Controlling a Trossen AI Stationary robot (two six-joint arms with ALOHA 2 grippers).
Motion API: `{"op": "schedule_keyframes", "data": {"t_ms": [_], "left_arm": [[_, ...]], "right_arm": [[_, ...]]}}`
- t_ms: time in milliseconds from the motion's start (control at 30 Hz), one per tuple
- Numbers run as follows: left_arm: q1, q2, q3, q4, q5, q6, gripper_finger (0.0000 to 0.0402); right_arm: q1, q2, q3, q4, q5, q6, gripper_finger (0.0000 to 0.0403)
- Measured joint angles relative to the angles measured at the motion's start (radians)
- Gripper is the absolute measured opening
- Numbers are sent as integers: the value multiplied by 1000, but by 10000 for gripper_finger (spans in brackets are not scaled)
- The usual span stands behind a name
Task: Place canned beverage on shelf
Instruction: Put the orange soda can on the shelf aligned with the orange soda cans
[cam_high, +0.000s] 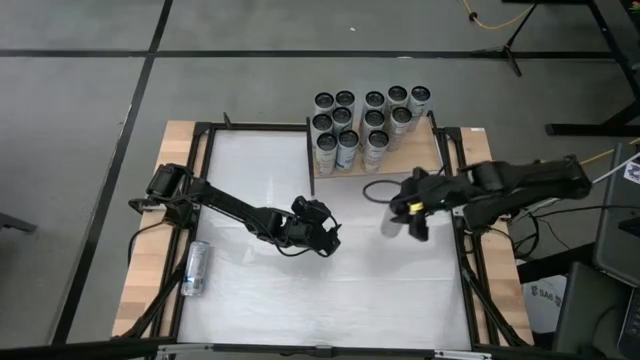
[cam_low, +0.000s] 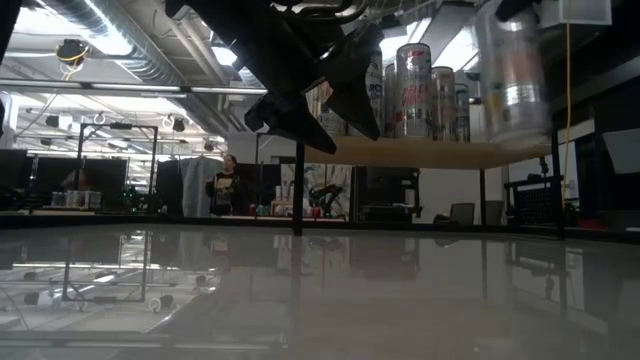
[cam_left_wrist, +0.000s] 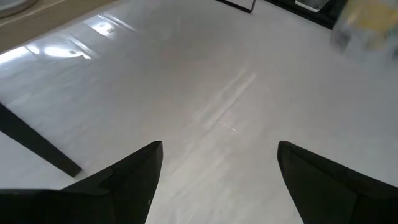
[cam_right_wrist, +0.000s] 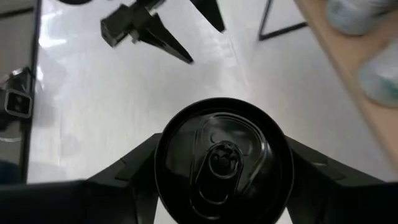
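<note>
Item: canned beverage (cam_right_wrist: 221, 160), upright, clamped between the closed fingers of the right gripper (cam_high: 412, 212), right of centre frame; shelf (cam_high: 432, 150) lies just above it toward upper centre, nearest this arm. Left gripper (cam_high: 322, 232) mid-frame, open, empty

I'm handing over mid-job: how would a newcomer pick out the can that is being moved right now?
Start at the shelf, the pale wooden board at the table's far edge crowded with upright cans. Just in front of its right end, the right gripper holds one can above the white tabletop. It alone is gripped and off the shelf; another can lies flat at the table's left edge.
</note>
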Motion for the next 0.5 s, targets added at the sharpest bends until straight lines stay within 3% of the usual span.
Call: {"op": "schedule_keyframes", "data": {"t_ms": [267,500], "left_arm": [[0,0,0,3,-25,0,312],[0,0,0,5,-51,0,312]], "right_arm": [[-19,-17,218,-293,44,-125,245],[-19,-17,356,-331,149,-248,246]]}}
